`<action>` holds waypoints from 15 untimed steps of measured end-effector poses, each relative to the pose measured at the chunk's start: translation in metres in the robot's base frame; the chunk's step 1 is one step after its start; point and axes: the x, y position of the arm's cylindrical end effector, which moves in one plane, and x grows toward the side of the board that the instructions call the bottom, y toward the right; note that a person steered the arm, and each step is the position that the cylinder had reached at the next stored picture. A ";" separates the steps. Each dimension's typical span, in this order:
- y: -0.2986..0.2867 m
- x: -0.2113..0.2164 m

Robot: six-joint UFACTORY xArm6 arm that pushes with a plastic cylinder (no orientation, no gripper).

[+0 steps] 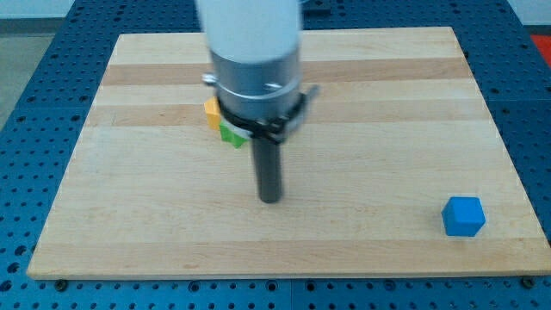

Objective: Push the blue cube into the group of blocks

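Observation:
A blue cube [463, 216] sits alone near the board's lower right corner. My tip [270, 198] rests on the board near the middle, far to the left of the blue cube. A yellow block [212, 112] and a green block [231, 134] lie close together just above and left of my tip. The arm's grey body hides most of them, so their shapes are unclear, and it may hide other blocks.
The wooden board [362, 77] lies on a blue perforated table [34, 103]. The arm's wide grey body [255, 69] hangs over the board's upper middle.

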 end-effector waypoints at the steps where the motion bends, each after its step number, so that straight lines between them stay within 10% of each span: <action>1: 0.057 0.027; 5: 0.277 0.069; 9: 0.117 -0.006; 10: 0.166 -0.010; 13: 0.126 0.054; 15: 0.031 -0.036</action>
